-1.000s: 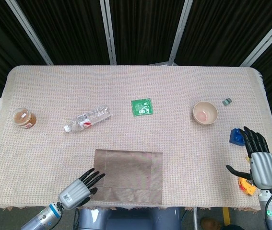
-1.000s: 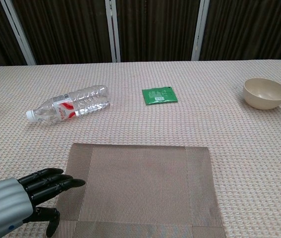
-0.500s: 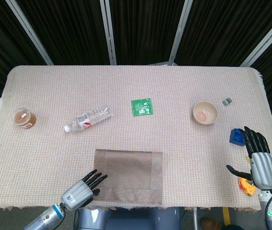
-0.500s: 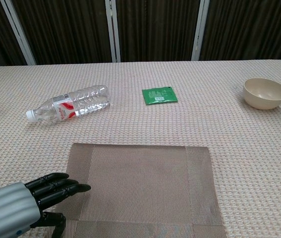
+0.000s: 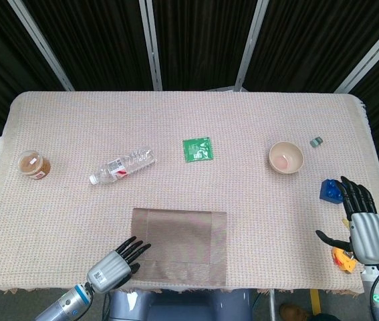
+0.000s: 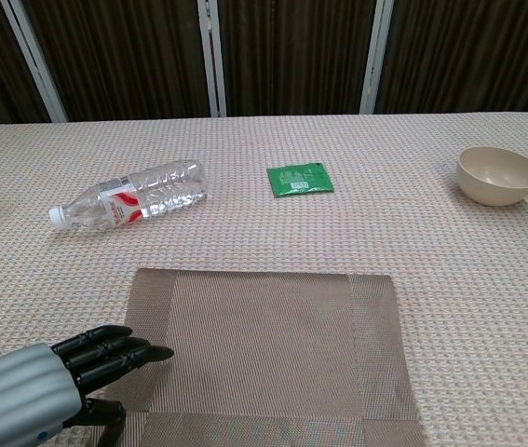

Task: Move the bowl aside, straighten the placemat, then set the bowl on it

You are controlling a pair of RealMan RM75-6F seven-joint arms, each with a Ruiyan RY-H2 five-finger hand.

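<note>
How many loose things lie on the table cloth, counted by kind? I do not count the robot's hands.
Bowl: 1
Placemat: 1
Plastic bottle: 1
Green packet: 1
Jar: 1
Blue block: 1
Small grey piece: 1
Yellow-orange thing, partly hidden: 1
Total: 8

left robot hand at the near tabletop edge, low, fingertips still laid over the placemat's near left corner
</note>
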